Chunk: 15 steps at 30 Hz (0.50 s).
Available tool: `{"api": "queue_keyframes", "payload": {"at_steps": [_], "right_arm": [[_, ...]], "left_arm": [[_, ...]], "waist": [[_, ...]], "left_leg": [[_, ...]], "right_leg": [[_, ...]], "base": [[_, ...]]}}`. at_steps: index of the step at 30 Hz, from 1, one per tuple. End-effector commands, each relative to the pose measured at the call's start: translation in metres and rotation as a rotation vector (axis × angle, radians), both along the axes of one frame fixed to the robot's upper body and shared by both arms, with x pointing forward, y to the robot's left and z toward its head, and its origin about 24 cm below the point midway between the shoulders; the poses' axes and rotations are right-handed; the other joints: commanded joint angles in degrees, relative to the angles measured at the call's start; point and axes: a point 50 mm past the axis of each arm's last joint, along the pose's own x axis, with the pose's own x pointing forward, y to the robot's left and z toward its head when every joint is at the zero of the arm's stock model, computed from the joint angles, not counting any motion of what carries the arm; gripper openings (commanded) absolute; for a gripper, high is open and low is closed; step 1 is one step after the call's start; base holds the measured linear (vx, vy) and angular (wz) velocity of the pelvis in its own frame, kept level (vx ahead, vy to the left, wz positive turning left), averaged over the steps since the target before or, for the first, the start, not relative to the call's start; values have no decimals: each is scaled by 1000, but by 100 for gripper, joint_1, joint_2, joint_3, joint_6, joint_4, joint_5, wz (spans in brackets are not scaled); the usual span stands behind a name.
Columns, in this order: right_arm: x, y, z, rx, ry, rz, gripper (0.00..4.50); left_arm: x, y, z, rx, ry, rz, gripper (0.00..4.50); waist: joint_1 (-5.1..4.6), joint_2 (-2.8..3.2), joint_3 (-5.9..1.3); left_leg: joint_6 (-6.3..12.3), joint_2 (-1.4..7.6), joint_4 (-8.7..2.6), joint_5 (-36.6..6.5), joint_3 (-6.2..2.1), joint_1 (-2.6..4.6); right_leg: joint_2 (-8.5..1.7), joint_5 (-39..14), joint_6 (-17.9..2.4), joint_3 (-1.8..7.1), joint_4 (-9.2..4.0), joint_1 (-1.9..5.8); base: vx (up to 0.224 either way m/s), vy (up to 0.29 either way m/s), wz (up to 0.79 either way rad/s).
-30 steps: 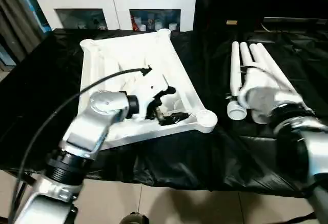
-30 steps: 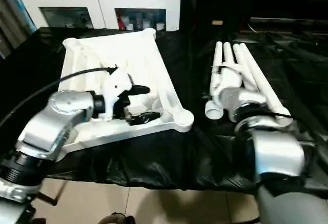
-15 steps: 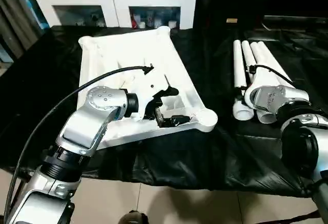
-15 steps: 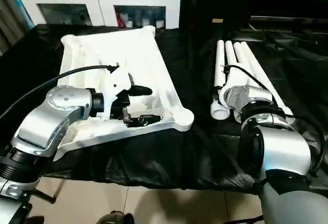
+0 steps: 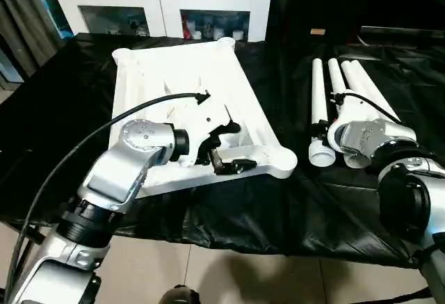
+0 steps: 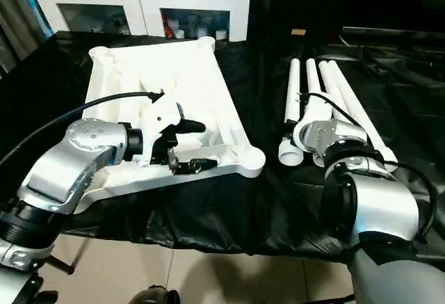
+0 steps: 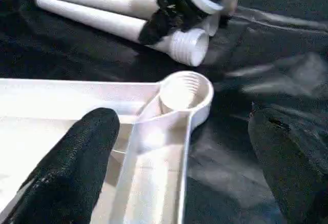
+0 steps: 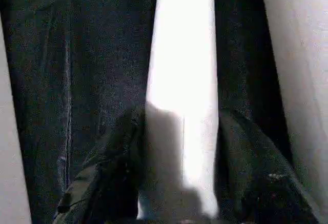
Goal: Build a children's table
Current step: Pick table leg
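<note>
The white tabletop (image 5: 188, 88) lies ribbed side up on the black cover, with a round corner socket (image 5: 281, 161) at its near right. My left gripper (image 5: 228, 149) is open and straddles the tabletop's near rim beside that socket (image 7: 185, 92). One finger (image 7: 77, 162) is inside the tray-like underside and the other finger (image 7: 292, 167) is over the black cloth. The white legs (image 5: 318, 88) lie side by side to the right. My right gripper (image 8: 182, 183) is down on them, its two fingers pressed against the sides of one leg (image 8: 184, 55).
A white glass-door cabinet (image 5: 160, 8) stands behind the black-covered work table (image 5: 62, 109). The cover hangs over the table's near edge (image 5: 264, 241), with tiled floor below. A black cable (image 5: 139, 113) arcs over my left forearm.
My right arm has closed its gripper on one of the legs and its wrist has turned. The left gripper stays at the tabletop's near rim. The camera has shifted slightly.
</note>
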Motion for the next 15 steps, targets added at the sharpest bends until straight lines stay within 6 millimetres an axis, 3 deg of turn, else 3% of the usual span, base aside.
{"api": "queue_keyframes", "payload": {"at_steps": [1, 6, 11, 13, 15], "right_arm": [[-1, 2, -3, 43, -9, -1, 186], [8, 4, 12, 129, -129, -12, 186], [12, 7, 21, 216, -276, 72, 186], [12, 8, 22, 228, -288, 87, 186], [13, 18, 39, 398, -446, 249, 186]], "left_arm": [[8, 0, 9, -18, -43, 66, 450], [21, -3, 16, -109, -72, 190, 450], [31, -6, 19, -168, -78, 286, 450], [32, -8, 19, -177, -74, 289, 450], [39, -14, 23, -289, 21, 358, 450]], "waist": [[0, -121, -470], [5, -150, -490], [6, -63, -502], [8, -81, -511], [15, -24, -504]], "left_leg": [[102, 203, -348, -509, -21, 198], [334, 199, -313, -303, -23, 178], [489, 202, -282, -234, -35, 176], [539, 211, -273, -210, -30, 183], [560, 207, -263, -307, -21, 180]], "right_leg": [[-237, 282, -1476, 121, -332, 264], [-244, 569, -1555, 117, -316, 290], [-227, 707, -1643, 95, -300, 290], [-219, 824, -1704, 92, -299, 292], [-218, 794, -1778, 86, -302, 293]], "base": [[0, 0, 0], [0, 0, 0], [0, 0, 0], [0, 0, 0], [0, 0, 0]]}}
